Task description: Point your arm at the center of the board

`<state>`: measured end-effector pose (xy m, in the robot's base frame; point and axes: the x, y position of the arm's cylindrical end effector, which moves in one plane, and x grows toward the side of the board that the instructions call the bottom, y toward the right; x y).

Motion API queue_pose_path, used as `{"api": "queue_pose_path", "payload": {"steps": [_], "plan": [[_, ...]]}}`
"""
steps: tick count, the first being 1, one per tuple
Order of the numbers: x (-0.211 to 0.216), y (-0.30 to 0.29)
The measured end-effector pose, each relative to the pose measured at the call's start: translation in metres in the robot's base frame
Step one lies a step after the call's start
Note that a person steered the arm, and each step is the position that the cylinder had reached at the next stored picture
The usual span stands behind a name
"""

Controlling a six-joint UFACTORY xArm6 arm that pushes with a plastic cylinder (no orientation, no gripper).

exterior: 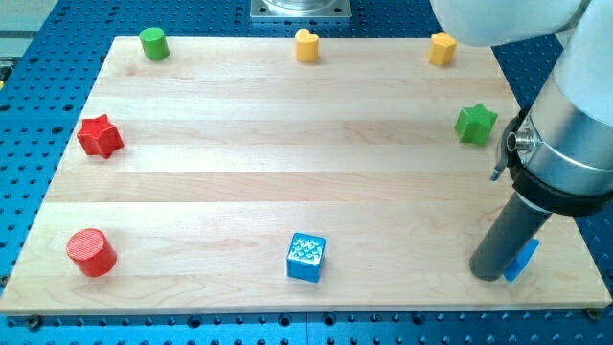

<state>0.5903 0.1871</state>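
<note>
My dark rod comes down at the view's lower right and my tip (487, 273) rests on the wooden board (287, 163) near its bottom right corner. A blue block (523, 261) lies right beside the tip on its right, mostly hidden behind the rod. A blue cube (306, 257) sits at bottom centre, well left of the tip. A green star (475, 124) lies above the tip at the right edge.
A red cylinder (91, 253) is at bottom left and a red star (100, 136) at the left edge. Along the top edge stand a green cylinder (153, 43), a yellow heart (306, 45) and a yellow hexagon (442, 48). The arm's white body fills the upper right.
</note>
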Motion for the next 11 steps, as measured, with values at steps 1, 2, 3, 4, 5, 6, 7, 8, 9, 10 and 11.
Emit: {"api": "queue_pose_path", "payload": {"steps": [1,2,3,4,5,6,7,8,9,10,11], "plan": [[0.000,0.000],[0.000,0.000],[0.000,0.000],[0.002,-0.020],[0.002,-0.021],[0.002,-0.021],[0.003,-0.021],[-0.022,-0.023],[-0.064,-0.030],[-0.068,-0.041],[-0.083,-0.066]]}}
